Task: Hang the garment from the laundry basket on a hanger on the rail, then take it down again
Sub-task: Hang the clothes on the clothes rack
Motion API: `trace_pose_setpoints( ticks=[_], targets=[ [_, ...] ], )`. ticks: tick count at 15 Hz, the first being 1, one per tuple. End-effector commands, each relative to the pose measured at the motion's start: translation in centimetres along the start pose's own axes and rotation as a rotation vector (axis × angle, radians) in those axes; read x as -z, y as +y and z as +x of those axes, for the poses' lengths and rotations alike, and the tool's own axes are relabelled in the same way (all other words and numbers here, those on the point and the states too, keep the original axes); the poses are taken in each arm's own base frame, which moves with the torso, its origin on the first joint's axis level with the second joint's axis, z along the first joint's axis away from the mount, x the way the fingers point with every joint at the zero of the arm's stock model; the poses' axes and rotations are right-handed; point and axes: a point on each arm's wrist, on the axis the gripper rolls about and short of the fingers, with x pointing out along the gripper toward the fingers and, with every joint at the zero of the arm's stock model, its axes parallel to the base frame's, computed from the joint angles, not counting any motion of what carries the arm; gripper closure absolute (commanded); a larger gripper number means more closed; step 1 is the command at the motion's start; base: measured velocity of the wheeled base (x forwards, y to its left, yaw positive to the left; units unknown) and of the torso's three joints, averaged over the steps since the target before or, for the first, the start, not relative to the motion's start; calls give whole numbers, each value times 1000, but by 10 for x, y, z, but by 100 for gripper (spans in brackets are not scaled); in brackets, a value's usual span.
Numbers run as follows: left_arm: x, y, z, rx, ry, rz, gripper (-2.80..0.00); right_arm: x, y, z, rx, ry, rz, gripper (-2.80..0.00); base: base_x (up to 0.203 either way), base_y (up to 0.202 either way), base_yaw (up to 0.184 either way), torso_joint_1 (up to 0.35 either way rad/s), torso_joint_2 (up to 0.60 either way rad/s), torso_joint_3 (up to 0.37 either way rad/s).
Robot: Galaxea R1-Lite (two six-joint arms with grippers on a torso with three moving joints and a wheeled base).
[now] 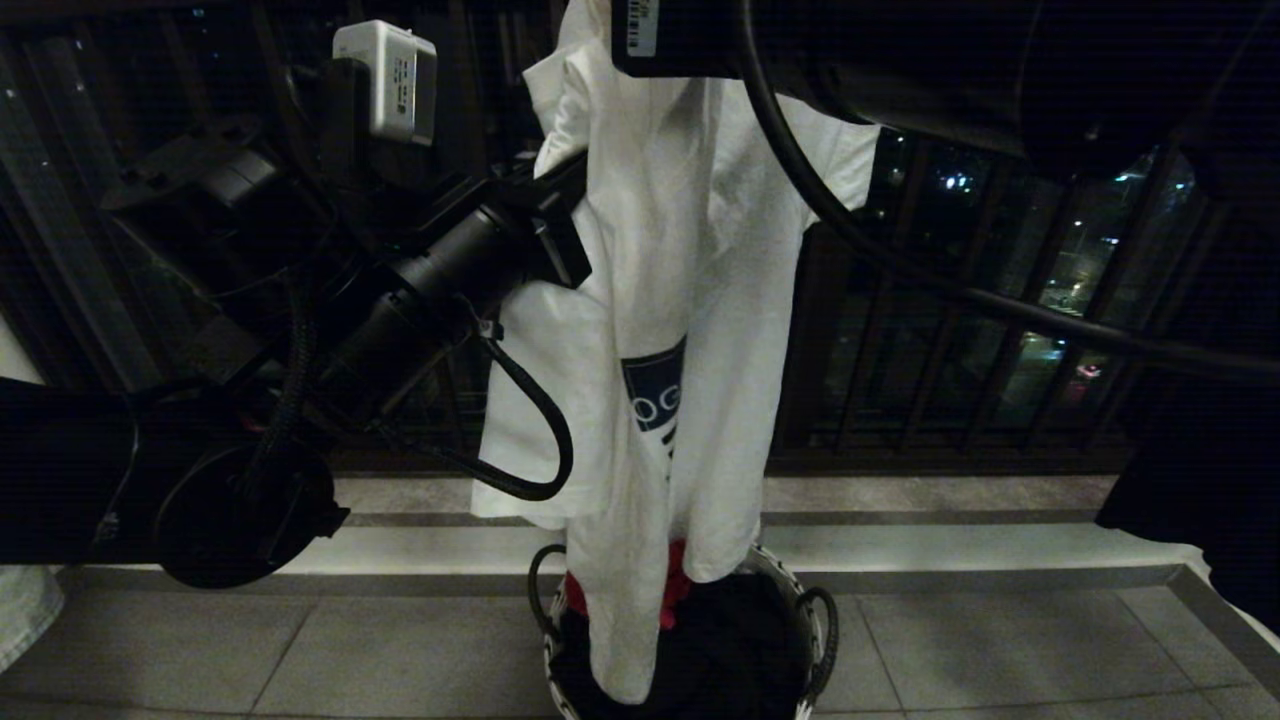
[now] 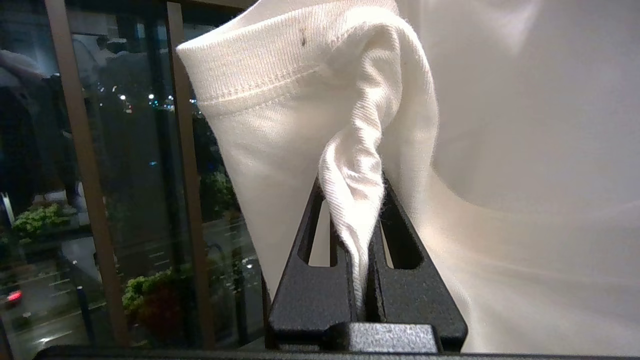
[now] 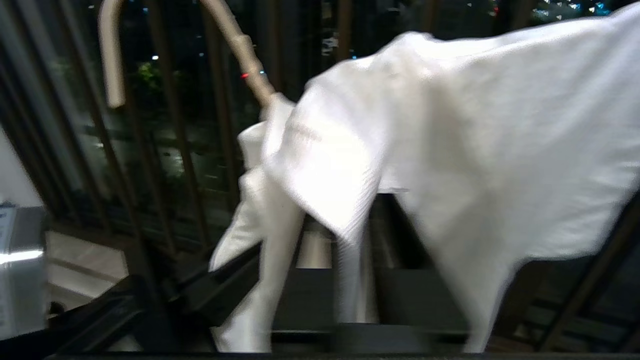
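Note:
The garment (image 1: 690,250), a white T-shirt with a dark blue print (image 1: 655,385), hangs lengthwise with its lower end dipping into the laundry basket (image 1: 772,566). My left gripper (image 1: 575,215) holds its side from the left. In the left wrist view the left gripper (image 2: 352,190) is shut on a twisted fold of the garment (image 2: 500,125). My right gripper (image 3: 350,215) is up at the shirt's top, its fingers close together with a strip of the garment (image 3: 475,150) between them. The off-white hanger (image 3: 112,60) hooks up out of the collar. The rail is out of view.
Dark balcony railing bars (image 1: 950,350) stand right behind the shirt, above a pale stone step (image 1: 900,545). A red cloth (image 1: 675,590) lies in the basket. A black cable (image 1: 900,270) from the right arm crosses in front. Pale denim (image 1: 25,610) shows at the floor's left edge.

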Motion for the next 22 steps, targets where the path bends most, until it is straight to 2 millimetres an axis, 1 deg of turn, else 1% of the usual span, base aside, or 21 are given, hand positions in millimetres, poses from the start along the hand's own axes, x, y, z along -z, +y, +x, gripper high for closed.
trace_pose_setpoints(
  ticks=[1,4,6,7,9,12,13,14,16,17,20,22],
  targets=[
    [-2,0,0,1,-8,0,0,-6,-8,-3,15,-7,4,-280,0,0,0,0,0,0],
    [-4,2,0,-5,-12,2,0,7,-12,-9,12,42,-38,-280,0,0,0,0,0,0],
    [-4,6,1,-15,-13,8,0,18,-20,-19,17,87,-75,-280,0,0,0,0,0,0],
    [-4,7,2,-18,4,7,0,21,-26,-27,21,109,-92,-280,0,0,0,0,0,0],
    [-2,10,4,-30,43,5,0,18,-39,-48,37,139,-116,-280,0,0,0,0,0,0],
    [-1,10,3,-29,48,1,0,3,-58,-69,53,135,-113,-280,0,0,0,0,0,0],
    [1,10,1,-24,59,-2,0,1,-63,-75,57,145,-122,-219,0,0,0,0,0,0],
    [4,10,-1,-17,75,-3,0,0,-67,-79,58,160,-137,0,0,0,0,0,0,0],
    [10,10,-6,56,106,-10,0,2,-75,-79,78,184,-169,0,0,0,0,0,0,0],
    [8,11,-12,108,118,-12,0,2,-81,-78,99,194,-192,0,0,0,0,0,0,0],
    [0,15,-28,193,135,-38,0,-2,-99,-72,153,196,-275,0,0,0,0,0,0,0],
    [-6,20,-42,296,160,-72,0,-3,-105,-69,138,199,-364,0,0,0,0,0,0,0]
  ],
)
